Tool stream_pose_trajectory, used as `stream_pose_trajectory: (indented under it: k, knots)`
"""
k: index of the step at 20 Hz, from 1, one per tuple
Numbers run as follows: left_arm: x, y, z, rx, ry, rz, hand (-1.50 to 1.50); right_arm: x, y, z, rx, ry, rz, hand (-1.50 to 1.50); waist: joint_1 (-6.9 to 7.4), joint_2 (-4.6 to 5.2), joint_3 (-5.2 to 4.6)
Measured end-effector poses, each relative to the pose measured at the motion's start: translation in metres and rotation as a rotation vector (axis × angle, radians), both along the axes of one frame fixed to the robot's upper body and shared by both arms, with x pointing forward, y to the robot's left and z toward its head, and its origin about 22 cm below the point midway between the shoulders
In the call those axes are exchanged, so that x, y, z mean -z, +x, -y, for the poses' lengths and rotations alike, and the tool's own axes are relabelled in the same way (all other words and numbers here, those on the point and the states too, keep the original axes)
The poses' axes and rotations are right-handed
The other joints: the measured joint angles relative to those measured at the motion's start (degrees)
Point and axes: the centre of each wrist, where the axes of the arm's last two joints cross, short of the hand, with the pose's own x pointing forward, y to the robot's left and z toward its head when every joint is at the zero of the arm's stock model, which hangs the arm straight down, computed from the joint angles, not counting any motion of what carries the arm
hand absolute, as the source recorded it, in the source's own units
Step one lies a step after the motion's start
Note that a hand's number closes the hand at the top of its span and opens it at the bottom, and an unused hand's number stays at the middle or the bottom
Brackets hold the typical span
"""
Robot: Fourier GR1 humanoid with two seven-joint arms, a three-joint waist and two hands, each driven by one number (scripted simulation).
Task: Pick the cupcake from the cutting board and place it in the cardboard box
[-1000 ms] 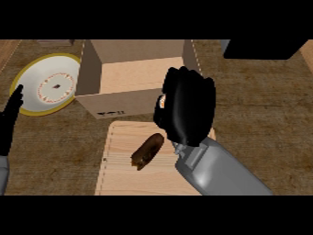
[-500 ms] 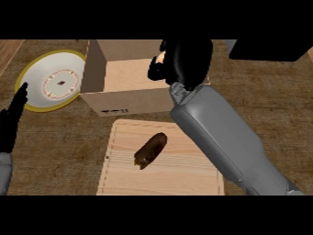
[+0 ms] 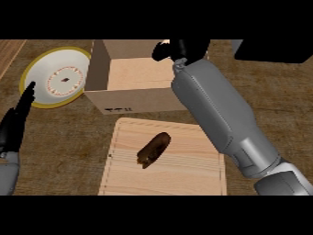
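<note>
A dark brown, elongated object lies in the middle of the light wooden cutting board (image 3: 186, 176). Behind the board stands the open cardboard box (image 3: 128, 98). My right arm stretches over the board's right side and across the box. My right hand (image 3: 182, 48) is above the box's far right corner, partly cut off at the view's top, well away from the brown object. It holds the cupcake. My left hand (image 3: 13, 126) rests open at the left edge, fingers pointing up.
A round plate (image 3: 40, 69) with a yellow rim lies left of the box, a small dark spot at its centre. A black object (image 3: 281, 50) sits at the far right. The counter is brown and woven-looking, with wooden strips at both sides.
My right hand has moved from above the board's far edge away over the box to its far right corner. The cupcake has moved with the hand; the brown object has stayed on the board. The left hand barely moved.
</note>
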Motion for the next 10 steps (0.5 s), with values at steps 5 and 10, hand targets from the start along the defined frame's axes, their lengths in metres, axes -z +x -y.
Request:
stream_pose_trajectory:
  k: [5, 10]
  knots:
    - [0.0, 0.004, 0.003, 0.007, 0.002, 0.007, 0.0, 0.013, 0.017, 0.007, 0.068, 0.014, -0.04, -1.5, 0.66, 0.44, -0.03]
    - [-0.007, 0.009, 0.001, 0.03, 0.006, 0.022, 0.0, 0.025, 0.026, 0.019, 0.123, 0.131, -0.092, -1.5, 1.8, 0.98, 0.02]
